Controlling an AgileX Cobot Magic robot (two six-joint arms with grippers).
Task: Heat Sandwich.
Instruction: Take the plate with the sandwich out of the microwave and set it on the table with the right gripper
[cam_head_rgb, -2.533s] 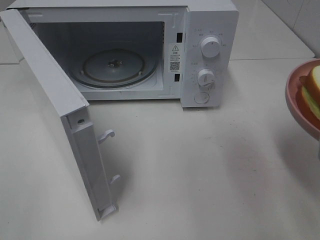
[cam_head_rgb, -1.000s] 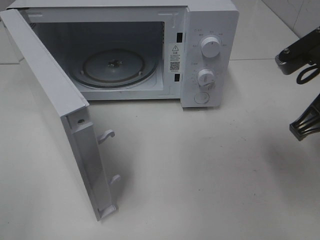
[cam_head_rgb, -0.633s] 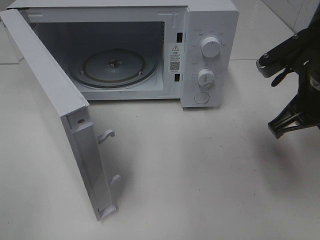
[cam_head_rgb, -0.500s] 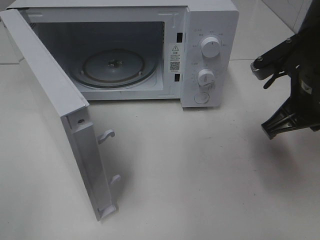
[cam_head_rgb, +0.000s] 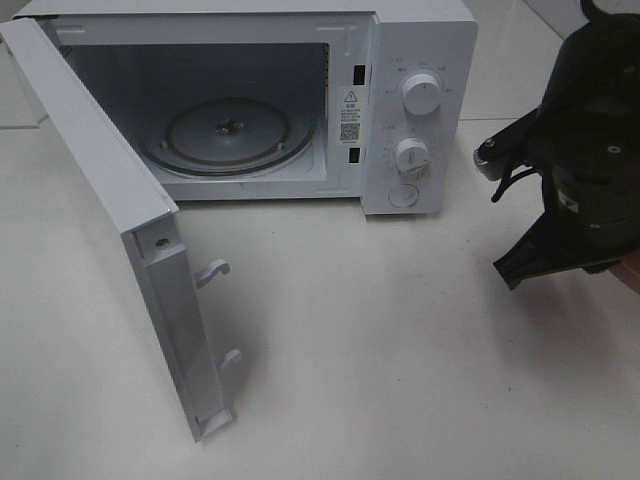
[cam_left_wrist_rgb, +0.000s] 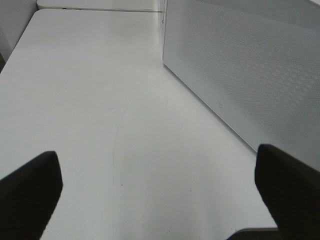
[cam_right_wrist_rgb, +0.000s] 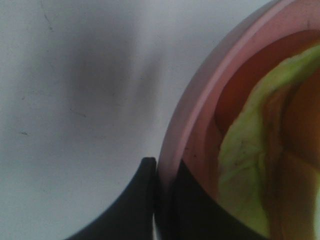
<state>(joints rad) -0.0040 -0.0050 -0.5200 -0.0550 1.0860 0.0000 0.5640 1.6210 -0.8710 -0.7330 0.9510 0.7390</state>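
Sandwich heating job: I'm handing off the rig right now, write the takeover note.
Right pincer: shut on the rim of the pink plate, one finger inside, one outside. The sandwich sits on that plate.
Left pincer: open, holding nothing, over bare table beside the microwave door.
Right arm is at the right of the microwave; part of the plate's rim shows below it in the high view.
Done: door open, turntable bare, plate gripped.
Left: carry the plate onto the turntable, release, withdraw, close the door, set the dials.
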